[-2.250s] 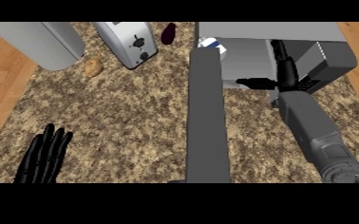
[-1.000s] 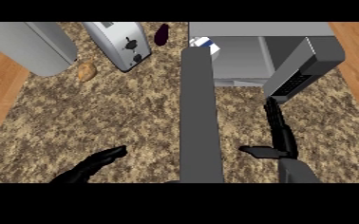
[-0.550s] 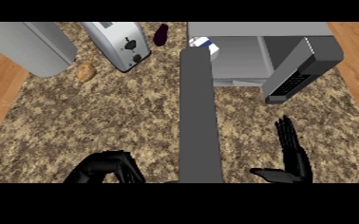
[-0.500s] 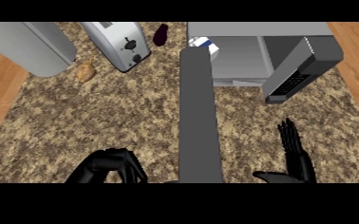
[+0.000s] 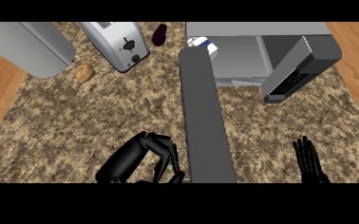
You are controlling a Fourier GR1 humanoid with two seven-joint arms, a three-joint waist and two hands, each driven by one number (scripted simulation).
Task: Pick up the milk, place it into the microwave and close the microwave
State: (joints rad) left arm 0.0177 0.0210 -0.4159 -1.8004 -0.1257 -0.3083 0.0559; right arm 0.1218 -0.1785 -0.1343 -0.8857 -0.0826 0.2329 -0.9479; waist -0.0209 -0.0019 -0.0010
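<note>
The milk [image 5: 201, 43], a white carton with blue print, stands inside the microwave [image 5: 242, 61] at its left front corner, partly hidden by the door's top. The microwave door [image 5: 203, 118] stands wide open and runs as a long grey slab down the middle of the view. My left hand [image 5: 140, 159] is low at the door's left side, fingers curled beside its outer end, holding nothing. At the lower right edge my right hand [image 5: 308, 163] has straight fingers and is well clear of the microwave.
A silver toaster [image 5: 116, 42] and a large grey appliance [image 5: 32, 47] stand at the back left, with a brown onion between them. A dark purple vegetable [image 5: 160, 34] lies behind the door. The microwave's keypad panel [image 5: 291, 78] juts out at the right.
My right hand has drawn back from the microwave to the lower right edge. My left hand has moved right toward the door and curled its fingers. The milk stays inside.
</note>
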